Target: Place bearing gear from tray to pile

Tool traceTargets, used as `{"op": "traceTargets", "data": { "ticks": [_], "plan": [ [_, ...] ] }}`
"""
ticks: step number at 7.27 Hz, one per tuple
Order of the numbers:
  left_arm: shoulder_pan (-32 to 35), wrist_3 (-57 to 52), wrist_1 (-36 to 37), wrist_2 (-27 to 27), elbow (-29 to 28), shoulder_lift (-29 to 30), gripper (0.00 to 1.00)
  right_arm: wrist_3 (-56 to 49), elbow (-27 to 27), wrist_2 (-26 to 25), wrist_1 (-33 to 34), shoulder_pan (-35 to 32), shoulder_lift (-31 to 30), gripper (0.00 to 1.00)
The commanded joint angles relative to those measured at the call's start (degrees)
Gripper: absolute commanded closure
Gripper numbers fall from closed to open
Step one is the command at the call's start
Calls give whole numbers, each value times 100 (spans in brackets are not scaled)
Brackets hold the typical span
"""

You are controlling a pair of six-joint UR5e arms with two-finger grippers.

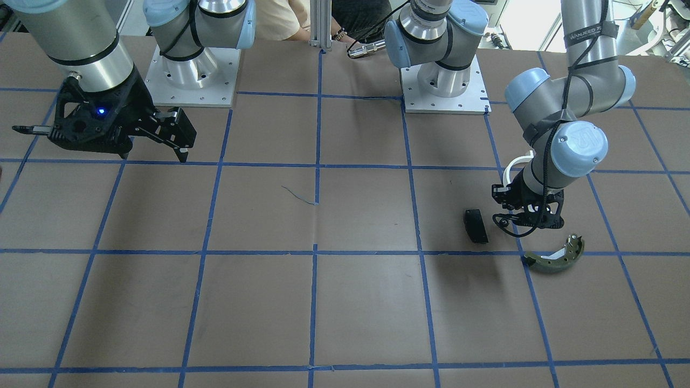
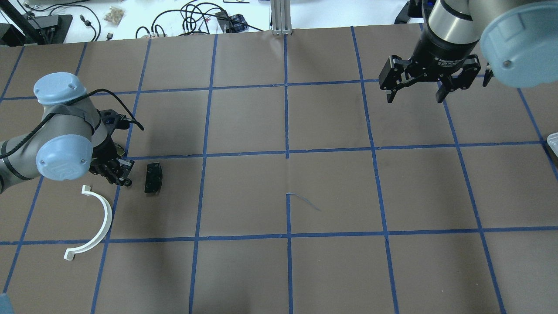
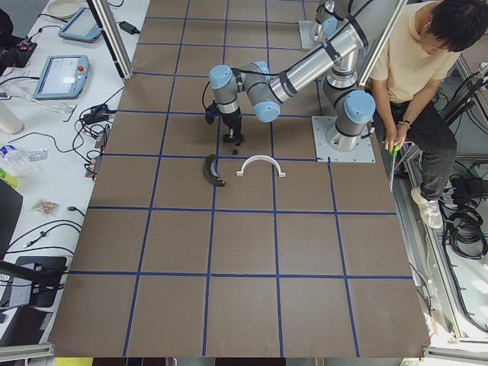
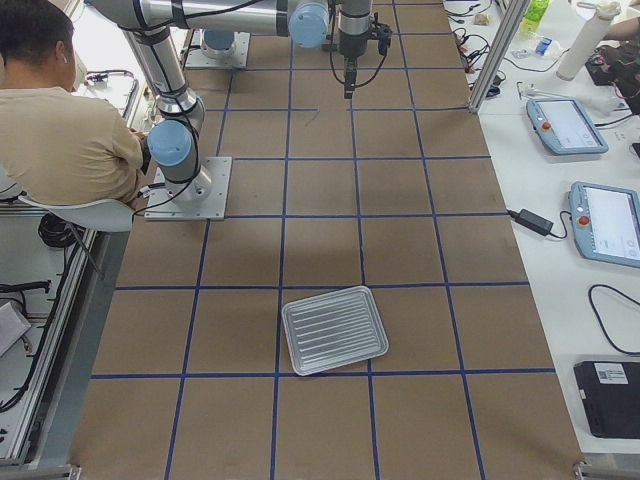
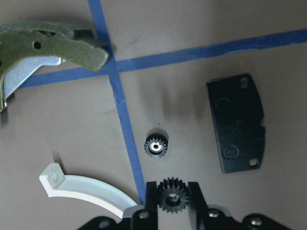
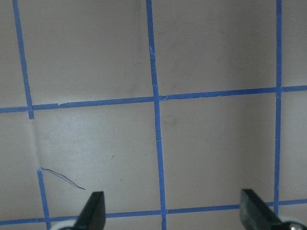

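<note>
Two gears show in my left wrist view. One bearing gear [image 5: 173, 195] is pinched between the left gripper's [image 5: 172, 200] fingers. A second gear [image 5: 155, 146] lies on the paper between the white half-ring [image 5: 86, 189], black brake pad [image 5: 237, 122] and olive brake shoe [image 5: 53, 45]. Right gripper [image 2: 414, 93] spread wide, holding nothing. Tray [image 4: 335, 328] well apart.

2 gears [image 5: 155, 146] [image 5: 173, 196], 1 pad [image 5: 236, 122], 1 shoe [image 5: 53, 45], 1 half-ring [image 5: 81, 189], 1 tray [image 4: 334, 329].
</note>
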State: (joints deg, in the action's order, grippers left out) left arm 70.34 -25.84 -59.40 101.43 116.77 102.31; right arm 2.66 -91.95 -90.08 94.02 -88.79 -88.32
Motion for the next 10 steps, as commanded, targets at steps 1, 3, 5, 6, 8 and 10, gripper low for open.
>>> {"op": "traceTargets", "data": {
  "ticks": [1,3,5,6,8,10],
  "plan": [
    [-196,-96,199,-18,144,-1,100,68,2,52,2,-15,-9,0],
    [-231,-62,192,-123,205,-18,100,59,2,17,2,-6,-1,0],
    [-249,-27,244,-342,380,-36,100,59,-24,17,-15,2,-1,0],
    [-249,-9,253,-343,416,17,100,59,-33,52,-15,3,17,0],
    [-257,-18,253,-344,538,-35,92,50,-33,88,-15,3,-1,0],
    [-249,-9,279,-649,557,-53,0,50,-42,105,19,3,-1,0]
  ]
}}
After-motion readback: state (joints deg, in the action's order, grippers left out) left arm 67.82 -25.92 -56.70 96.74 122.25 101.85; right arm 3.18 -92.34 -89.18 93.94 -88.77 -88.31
